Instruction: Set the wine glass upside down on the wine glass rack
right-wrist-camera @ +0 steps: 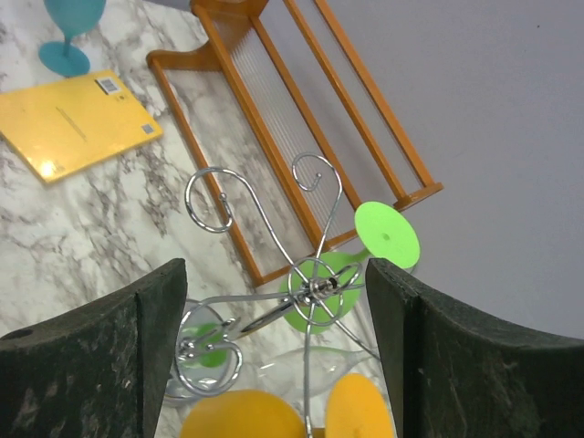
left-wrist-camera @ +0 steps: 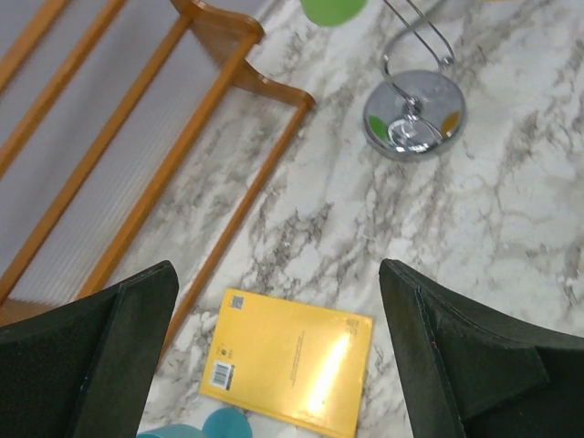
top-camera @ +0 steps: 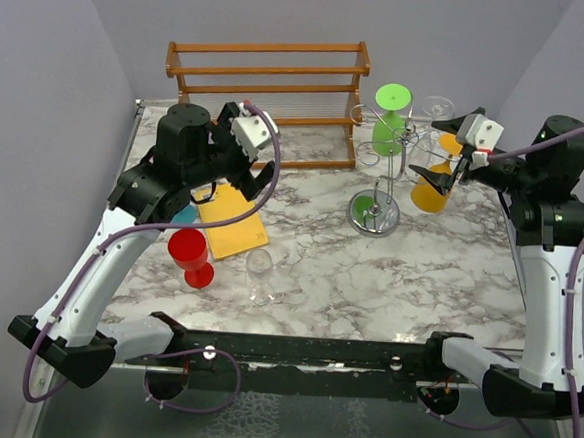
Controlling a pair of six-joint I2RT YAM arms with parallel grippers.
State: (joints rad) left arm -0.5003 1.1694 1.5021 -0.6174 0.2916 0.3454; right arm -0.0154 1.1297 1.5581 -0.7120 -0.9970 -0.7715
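Observation:
The silver wine glass rack (top-camera: 375, 211) stands at the back right of the table on its shiny disc base (left-wrist-camera: 415, 114). A green wine glass (top-camera: 389, 116), an orange one (top-camera: 432, 187) and a clear one (top-camera: 436, 108) hang upside down from its curled arms (right-wrist-camera: 313, 285). A clear wine glass (top-camera: 260, 273) and a red one (top-camera: 191, 253) stand upright on the table at the front left. My right gripper (top-camera: 440, 146) is open and empty, its jaws apart on either side of the rack top (right-wrist-camera: 274, 269). My left gripper (top-camera: 241, 178) is open and empty above a yellow book (left-wrist-camera: 292, 360).
A brown wooden slatted rack (top-camera: 266, 87) stands along the back wall. The yellow book (top-camera: 230, 223) lies flat under the left arm. A teal glass (left-wrist-camera: 214, 425) stands beside it, mostly hidden in the top view. Grey walls close in on both sides.

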